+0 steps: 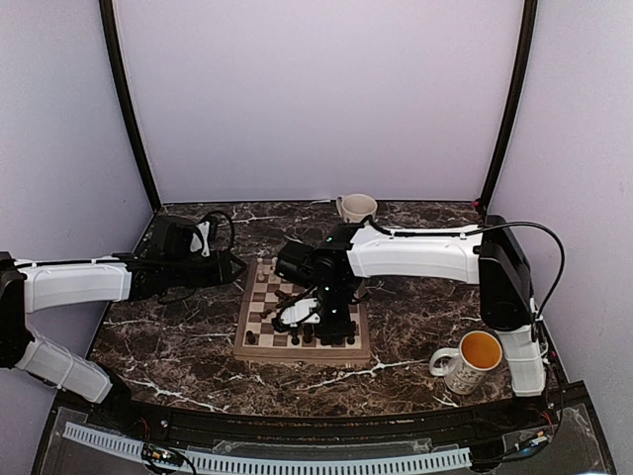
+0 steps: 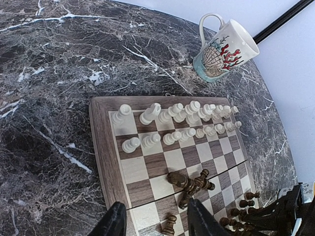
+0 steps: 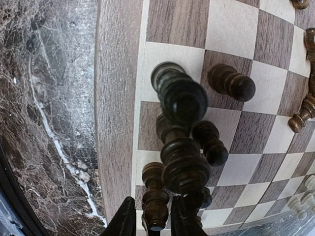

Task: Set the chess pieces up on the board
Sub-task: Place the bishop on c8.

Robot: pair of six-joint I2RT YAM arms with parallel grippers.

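The board (image 1: pixel 255 307) lies mid-table. Cream-white chess pieces (image 2: pixel 172 113) stand in two rows at its far side. Three dark pieces (image 2: pixel 189 184) lie toppled in a heap mid-board, and a dark piece lies near them. More dark pieces (image 1: pixel 307 336) line the near edge. My right gripper (image 1: pixel 331 322) points down over that near row. Its fingers (image 3: pixel 123 219) stand close on either side of an upright dark piece (image 3: pixel 155 204), with a thin gap showing at the left finger. My left gripper (image 2: pixel 157 223) hovers open and empty over the board's left edge (image 2: pixel 101 142).
A mug with an orange inside (image 1: pixel 468 359) stands at the near right by the right arm's base. A shell-patterned mug (image 2: pixel 224 46) sits behind the board. Tall dark pieces (image 3: pixel 184 101) crowd right beside the right fingers. Marble tabletop (image 1: pixel 178 336) surrounds the board.
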